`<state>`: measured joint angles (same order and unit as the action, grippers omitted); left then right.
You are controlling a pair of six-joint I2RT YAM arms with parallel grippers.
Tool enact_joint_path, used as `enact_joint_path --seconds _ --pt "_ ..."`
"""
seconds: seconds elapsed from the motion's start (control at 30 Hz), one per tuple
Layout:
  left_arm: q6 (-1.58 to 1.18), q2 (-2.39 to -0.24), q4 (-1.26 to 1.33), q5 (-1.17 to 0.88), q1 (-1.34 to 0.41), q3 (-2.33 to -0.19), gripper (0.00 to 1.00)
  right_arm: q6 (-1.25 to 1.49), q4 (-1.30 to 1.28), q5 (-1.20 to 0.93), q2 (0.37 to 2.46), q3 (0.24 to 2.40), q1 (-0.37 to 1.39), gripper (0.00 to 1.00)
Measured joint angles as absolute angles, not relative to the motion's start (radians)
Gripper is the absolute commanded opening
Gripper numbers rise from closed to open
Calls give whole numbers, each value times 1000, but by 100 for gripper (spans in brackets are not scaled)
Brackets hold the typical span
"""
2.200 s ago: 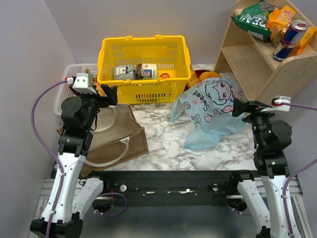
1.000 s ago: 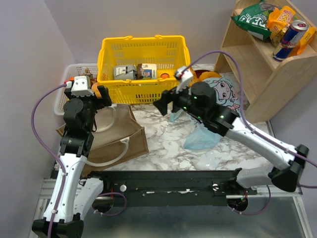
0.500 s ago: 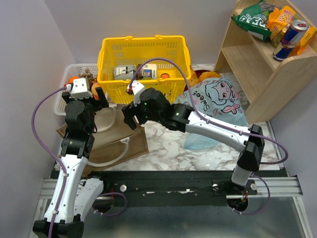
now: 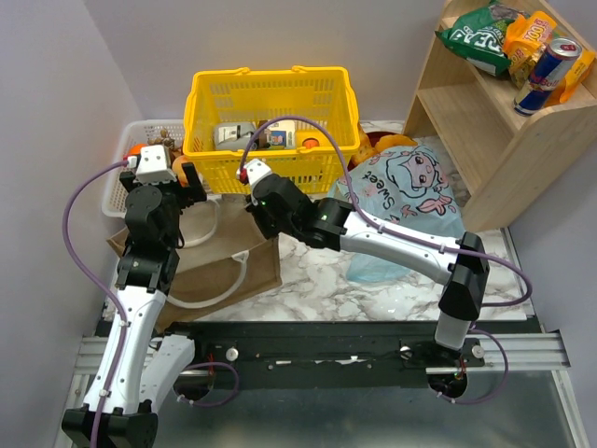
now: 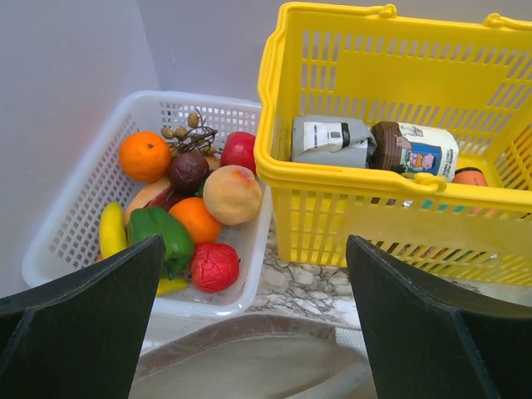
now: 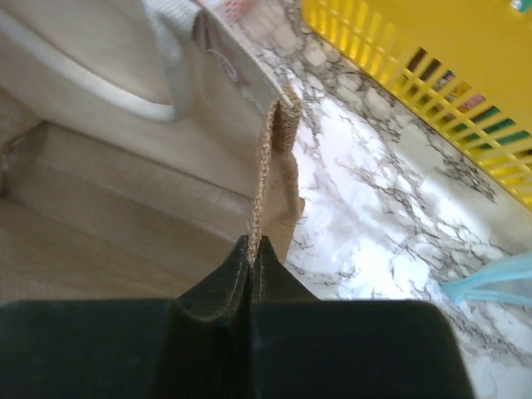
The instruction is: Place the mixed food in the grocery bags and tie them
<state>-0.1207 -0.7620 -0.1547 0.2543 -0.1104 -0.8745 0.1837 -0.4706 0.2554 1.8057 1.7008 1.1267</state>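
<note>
The tan grocery bag [image 4: 210, 266] with white loop handles lies at the left front. My right gripper [image 4: 264, 221] reaches across to it and is shut on its woven upper edge [image 6: 266, 166]; the pinch shows in the right wrist view, at the right gripper [image 6: 256, 247]. The light-blue cartoon bag [image 4: 401, 201] lies at the right. My left gripper [image 5: 253, 332] hangs open above the tan bag's mouth [image 5: 249, 366], holding nothing. Fruits, including an orange [image 5: 144, 155] and a green pepper [image 5: 162, 235], fill the white basket [image 5: 75, 199]. Snack packets [image 4: 485, 33] and drink cans [image 4: 550, 61] sit on the shelf.
The yellow mesh basket [image 4: 270, 103] with cartons stands at the back centre, close behind both grippers. A wooden shelf unit [image 4: 485, 131] occupies the back right. Orange fruit [image 4: 392, 143] shows behind the blue bag. Marble tabletop [image 4: 308, 261] lies between the two bags.
My right arm swung from the right side across to the tan bag, and its jaws went from open to shut on the bag's edge. The left gripper barely moved and stayed open.
</note>
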Motion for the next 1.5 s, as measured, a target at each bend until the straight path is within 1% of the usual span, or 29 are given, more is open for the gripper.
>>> enact_joint_path --seconds 0.17,0.27,0.37,0.53,0.67,0.93,1.07,1.27,1.5 --pt "-121 -765 -153 251 -110 -875 99 187 -510 384 1801 1693 1114 1" --pt "-123 -765 -148 231 -110 -875 99 210 -533 434 1763 1635 1078 1" --pt "-125 -773 -165 204 -110 -895 99 233 -559 477 1687 1538 1005 1" --pt "-133 -814 -197 144 -111 -1005 99 270 -623 565 1533 1377 870 1" --pt "-158 -848 -236 51 -110 -1082 99 296 -657 619 1458 1307 822 1" --pt "-238 -950 -344 -154 -111 -1118 99 316 -675 645 1446 1297 821 1" --pt "-271 -926 -395 -200 -111 -1143 99 318 -679 647 1455 1305 821 1" --pt "-281 -944 -477 -257 -111 -1277 99 318 -678 646 1479 1322 821 1" --pt "-268 -1050 -540 -271 -111 -1250 99 318 -677 638 1481 1325 821 1"
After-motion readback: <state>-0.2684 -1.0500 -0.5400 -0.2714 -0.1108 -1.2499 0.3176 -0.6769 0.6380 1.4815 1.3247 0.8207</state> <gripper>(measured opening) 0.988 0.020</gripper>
